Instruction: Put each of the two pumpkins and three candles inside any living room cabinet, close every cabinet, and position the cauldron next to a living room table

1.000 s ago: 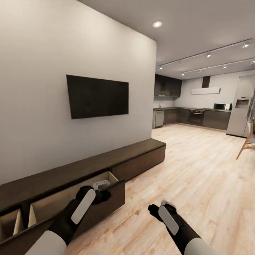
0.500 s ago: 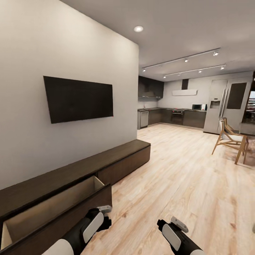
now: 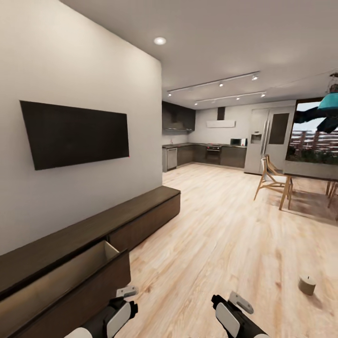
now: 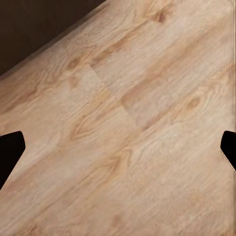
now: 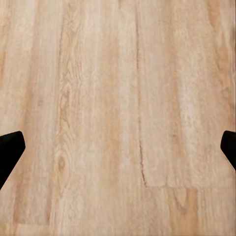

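The cabinet point(image 3: 94, 230) runs along the wall at the head view's left, under a dark wall-mounted screen point(image 3: 75, 134), with its nearest drawer point(image 3: 70, 281) pulled open. The left end effector point(image 3: 126, 300) hangs low over the wood floor point(image 3: 225, 234) just beside that drawer's front corner; its wrist view shows both fingertips point(image 4: 10, 147) spread wide with only floorboards between them. The right end effector point(image 3: 230, 303) hangs well apart from the cabinet, likewise fully spread and holding nothing. A small pale cylinder, probably one of the candles point(image 3: 307, 285), stands on the floor to the right of the right end effector, near it but not touching. Farther back stand a wooden chair point(image 3: 272, 180) and a kitchen point(image 3: 206, 152).
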{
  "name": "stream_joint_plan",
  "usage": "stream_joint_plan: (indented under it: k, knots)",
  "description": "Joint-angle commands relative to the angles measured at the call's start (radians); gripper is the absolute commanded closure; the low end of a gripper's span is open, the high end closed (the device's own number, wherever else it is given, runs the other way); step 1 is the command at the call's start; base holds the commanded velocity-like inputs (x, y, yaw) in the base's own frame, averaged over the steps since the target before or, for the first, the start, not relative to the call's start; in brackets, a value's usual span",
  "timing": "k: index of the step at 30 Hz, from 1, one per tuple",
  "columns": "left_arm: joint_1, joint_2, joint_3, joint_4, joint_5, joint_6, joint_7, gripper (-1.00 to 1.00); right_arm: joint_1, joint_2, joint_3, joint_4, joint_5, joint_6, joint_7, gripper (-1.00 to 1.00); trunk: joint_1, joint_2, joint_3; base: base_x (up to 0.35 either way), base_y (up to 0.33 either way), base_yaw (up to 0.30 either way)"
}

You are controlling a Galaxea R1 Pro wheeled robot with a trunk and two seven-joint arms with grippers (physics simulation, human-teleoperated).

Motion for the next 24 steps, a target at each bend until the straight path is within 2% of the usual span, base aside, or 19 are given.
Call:
stream_joint_plan:
  k: [1, 9, 17, 24]
  knots:
    - [0.0, 0.002, -0.008, -0.002, 0.009, -0.005, 0.008, -1.0, -0.001, -0.001, 0.009, -0.001, -0.006, 0.001, -0.007, -1.0, 0.0, -0.001, -0.001, 0.0, 0.0, -0.289]
    - [0.003, 0.005, -0.009, 0.009, 0.009, -0.028, 0.006, -1.0, -0.001, -0.006, 0.009, 0.0, -0.006, -0.001, -0.007, -1.0, 0.0, -0.001, -0.008, 0.0, 0.0, -0.236]
    - [0.002, 0.005, -0.01, 0.011, 0.009, -0.075, 0.005, -1.0, -0.001, -0.006, 0.008, 0.0, -0.009, -0.005, -0.009, -1.0, 0.0, -0.001, -0.019, 0.007, 0.0, -0.143]
    - [0.002, 0.003, -0.011, 0.012, 0.009, -0.078, 0.005, -1.0, -0.001, -0.006, 0.007, 0.001, -0.021, -0.007, -0.008, -1.0, 0.0, -0.001, -0.024, 0.253, 0.0, -0.041]
